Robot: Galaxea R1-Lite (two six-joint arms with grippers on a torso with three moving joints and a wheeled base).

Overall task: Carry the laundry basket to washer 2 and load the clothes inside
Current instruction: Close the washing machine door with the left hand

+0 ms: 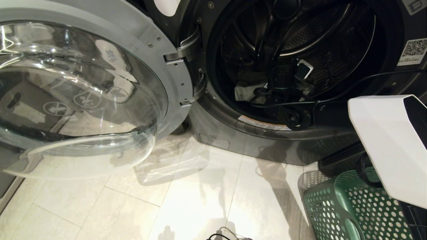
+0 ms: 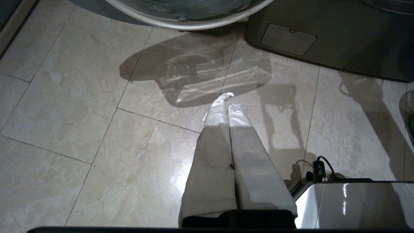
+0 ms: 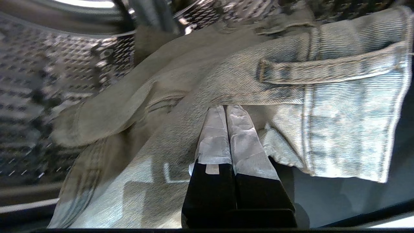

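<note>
While the green laundry basket (image 1: 350, 206) sits on the tiled floor (image 1: 133, 200) at the robot's right, just in front of the washer's lower panel, the left gripper (image 2: 228, 100) hangs idle near the robot's own base, its wrapped fingers pressed together over bare tile and holding nothing. Beyond it the glass door (image 1: 76, 96) of the washer (image 1: 233, 133) stands swung wide on its hinge at the left edge of the opening. Farther in, the right arm reaches through the door ring, and the right gripper (image 3: 226, 111) is inside the perforated drum (image 3: 38, 81), fingers closed flat against each other with their tips pushed into a fold of pale denim clothes (image 3: 291, 106); whether any cloth is actually pinched between them cannot be told. The denim lies draped across the drum's lower wall, a belt loop and waistband showing beyond the fingertips. This garment looks soft and limp but fairly heavy for cloth, so it should sag and trail from any single pinch; the thick stitched waistband or the belt loop seems the surest place to take hold, since the seams resist slipping. It probably drags on the drum's holes rather than sliding freely, and a hanging leg could catch on the door seal.
</note>
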